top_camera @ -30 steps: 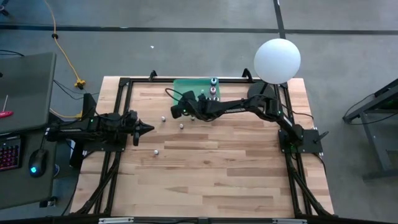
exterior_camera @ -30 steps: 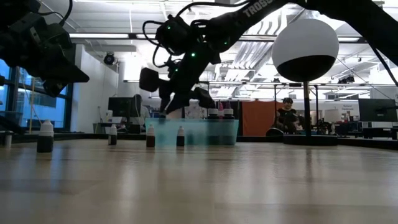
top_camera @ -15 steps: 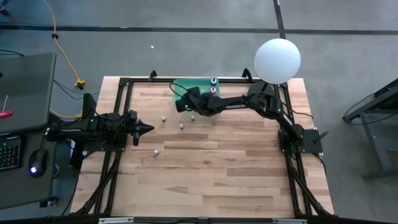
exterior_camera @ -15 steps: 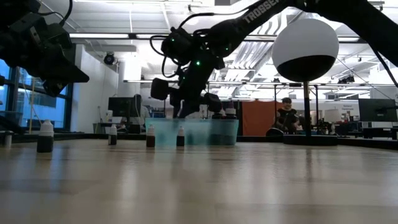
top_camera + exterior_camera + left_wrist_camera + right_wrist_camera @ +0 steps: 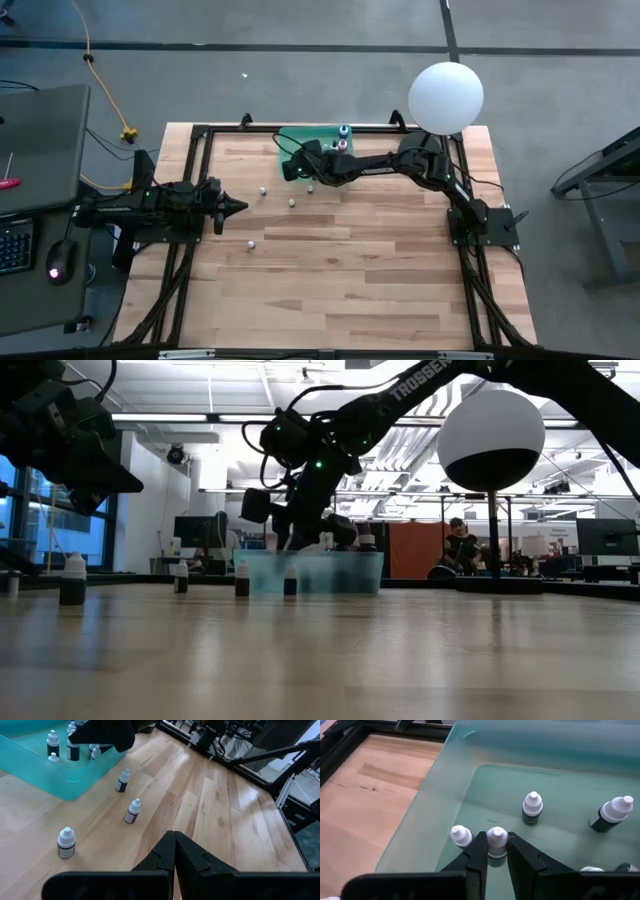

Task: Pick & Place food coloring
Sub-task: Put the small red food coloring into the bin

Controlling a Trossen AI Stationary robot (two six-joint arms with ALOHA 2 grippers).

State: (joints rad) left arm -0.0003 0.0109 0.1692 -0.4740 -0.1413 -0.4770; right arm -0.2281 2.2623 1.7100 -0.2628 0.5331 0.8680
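Dark right end effector (image 5: 493,851) grips a bottle (image 5: 496,841) over the tray (image 5: 470,785).

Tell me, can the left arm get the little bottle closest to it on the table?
Probably yes. The left gripper hangs shut over bare wood, and the nearest bottle stands alone with nothing between them. It would have to open first. The right gripper is busy over the tray, holding another bottle.

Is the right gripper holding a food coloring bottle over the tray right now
Yes, the right gripper is shut on a white-capped food coloring bottle, held above the floor of the green tray.
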